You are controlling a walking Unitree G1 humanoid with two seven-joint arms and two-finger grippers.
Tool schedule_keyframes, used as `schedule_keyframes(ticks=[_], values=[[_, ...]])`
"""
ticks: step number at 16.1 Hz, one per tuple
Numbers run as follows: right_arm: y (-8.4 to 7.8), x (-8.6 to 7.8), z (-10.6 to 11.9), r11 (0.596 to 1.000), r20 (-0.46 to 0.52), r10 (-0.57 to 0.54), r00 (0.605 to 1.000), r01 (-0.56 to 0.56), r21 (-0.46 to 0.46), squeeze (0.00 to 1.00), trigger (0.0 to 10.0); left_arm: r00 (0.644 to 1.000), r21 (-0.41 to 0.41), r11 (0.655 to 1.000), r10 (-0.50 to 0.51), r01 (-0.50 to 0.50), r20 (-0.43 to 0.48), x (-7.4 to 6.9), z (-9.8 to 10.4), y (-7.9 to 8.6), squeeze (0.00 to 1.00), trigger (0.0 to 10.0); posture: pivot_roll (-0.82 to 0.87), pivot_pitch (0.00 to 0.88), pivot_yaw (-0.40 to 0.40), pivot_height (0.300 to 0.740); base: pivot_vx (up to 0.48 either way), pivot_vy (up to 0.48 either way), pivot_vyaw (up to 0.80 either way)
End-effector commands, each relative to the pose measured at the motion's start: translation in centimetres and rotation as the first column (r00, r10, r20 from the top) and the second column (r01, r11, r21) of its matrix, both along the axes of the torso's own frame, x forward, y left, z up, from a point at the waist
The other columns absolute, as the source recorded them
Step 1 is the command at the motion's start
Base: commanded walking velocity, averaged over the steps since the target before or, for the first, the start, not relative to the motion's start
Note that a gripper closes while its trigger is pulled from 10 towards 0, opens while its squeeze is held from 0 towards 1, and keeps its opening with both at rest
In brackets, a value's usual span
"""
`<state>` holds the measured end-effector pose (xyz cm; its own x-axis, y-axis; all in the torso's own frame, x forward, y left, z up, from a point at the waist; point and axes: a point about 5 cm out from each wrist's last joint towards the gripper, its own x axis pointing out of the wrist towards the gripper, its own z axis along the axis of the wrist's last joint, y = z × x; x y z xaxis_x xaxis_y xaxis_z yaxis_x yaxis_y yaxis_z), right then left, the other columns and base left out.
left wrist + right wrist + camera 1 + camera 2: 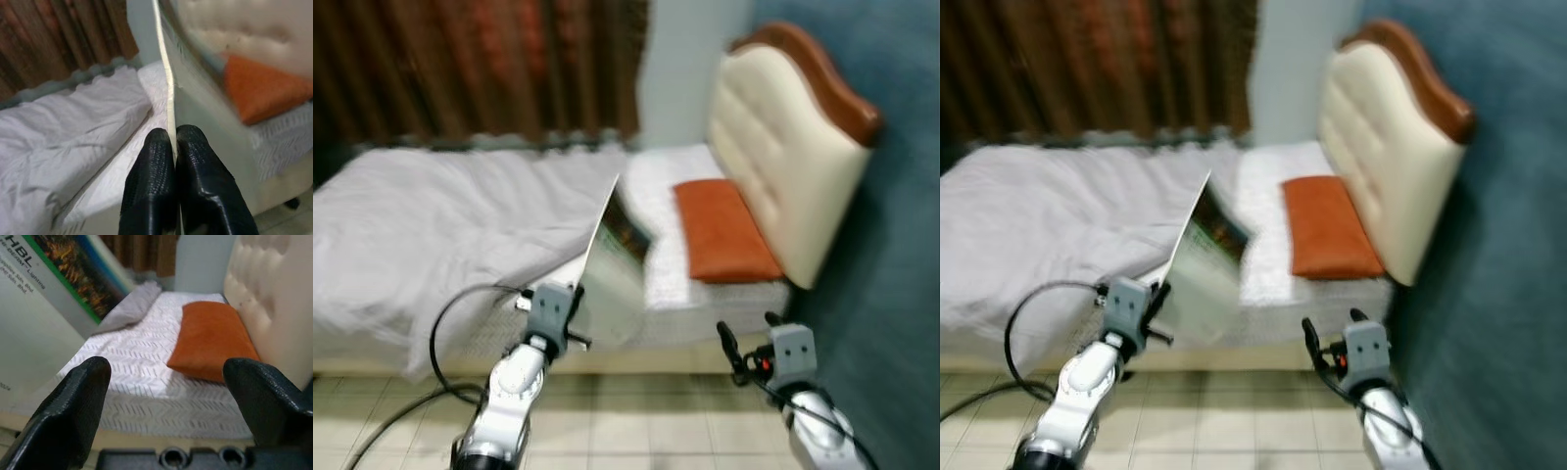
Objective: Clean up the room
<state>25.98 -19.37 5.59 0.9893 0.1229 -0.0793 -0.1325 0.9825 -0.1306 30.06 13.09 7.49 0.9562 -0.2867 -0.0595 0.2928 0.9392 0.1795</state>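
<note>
Left gripper pinched tight on thin white board, held upright over bed front edge. Right gripper spread wide, holding nothing, beside bed's head corner. Beyond: orange pillow against headboard.

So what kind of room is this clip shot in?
Almost certainly a bedroom: a bed with a rumpled grey sheet, a padded cream headboard, an orange pillow and dark curtains. The left gripper holds a flat printed card.
</note>
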Motion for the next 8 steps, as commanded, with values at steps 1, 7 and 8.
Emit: schedule_keyframes(ticks=[1, 7, 8], values=[[0.11, 0.30, 0.28, 1.000, 0.011, 0.007, 1.000, -0.007, -0.003, 0.00, 10.0, 0.999, -0.007, 1.000, 0.002, -0.002, 0.036, 0.55, 0.89, 0.29, 0.00, 10.0, -0.03, 0.000, 0.030, 0.740, 0.480, 0.000, 0.00], [-0.01, -0.08, -0.30, 1.000, -0.007, 0.007, 1.000, -0.007, -0.007, 0.00, 10.0, 0.999, -0.003, 1.000, -0.031, 0.031, 0.021, 0.79, 0.57, -0.09, 0.00, 10.0, -0.04, 0.000, 0.036, 0.740, 0.480, 0.000, 0.00], [-0.01, -0.07, -0.29, 1.000, -0.007, 0.007, 1.000, -0.008, -0.008, 0.00, 10.0, 0.999, -0.002, 0.999, -0.032, 0.032, 0.022, 0.87, 0.63, -0.07, 0.00, 10.0, -0.04, 0.000, 0.037, 0.740, 0.480, 0.000, 0.00]])
